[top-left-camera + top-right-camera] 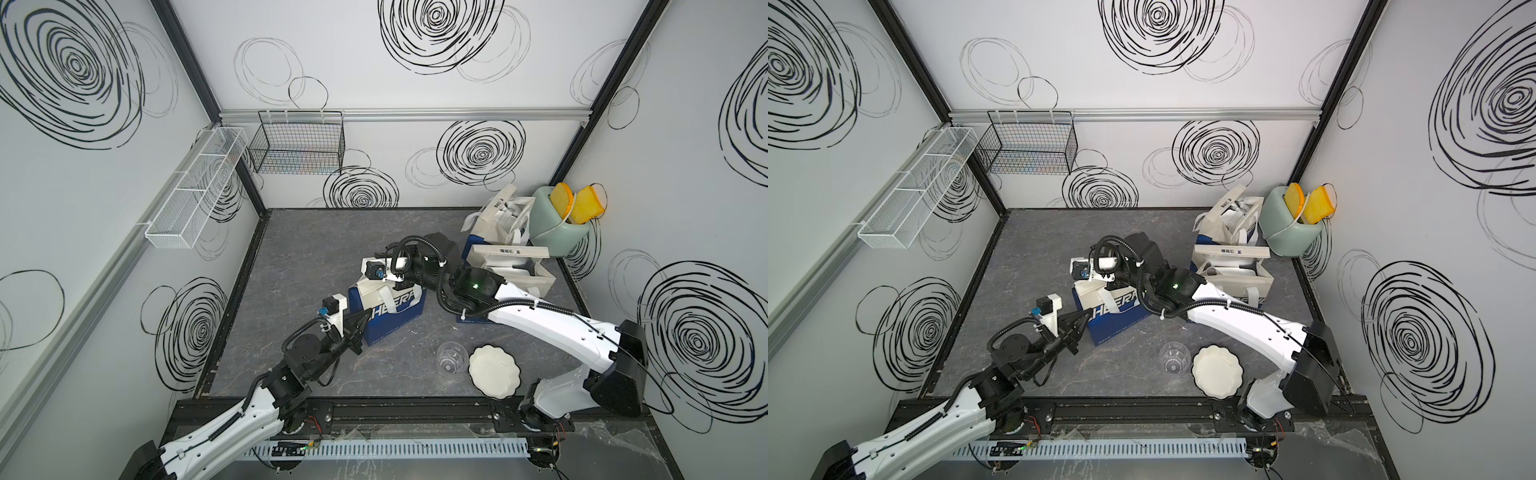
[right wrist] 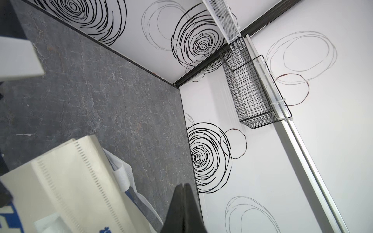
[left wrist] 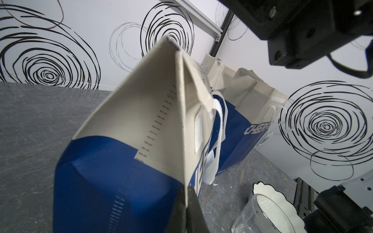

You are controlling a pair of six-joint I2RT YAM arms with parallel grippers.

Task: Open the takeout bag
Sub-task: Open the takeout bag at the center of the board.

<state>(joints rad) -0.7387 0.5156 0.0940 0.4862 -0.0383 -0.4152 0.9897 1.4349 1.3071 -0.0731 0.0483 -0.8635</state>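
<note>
Your left hand [image 3: 186, 188] pinches the takeout bag [image 1: 395, 322] by its 9 o'clock seam [image 3: 182, 131]; the bag looks light and crushable. Your right hand [image 2: 183, 186], closed and empty at 12 o'clock, should take the top fold [image 3: 198, 80] gently.

The right robot arm [image 1: 473, 286] hides part of the white word on the blue-and-white takeout bag [image 1: 390, 328].

A robot test cell in a lab. Swirl-printed panels [image 1: 332, 62] on aluminium framing [image 1: 403, 114] box in a grey tabletop [image 1: 311, 249].
</note>
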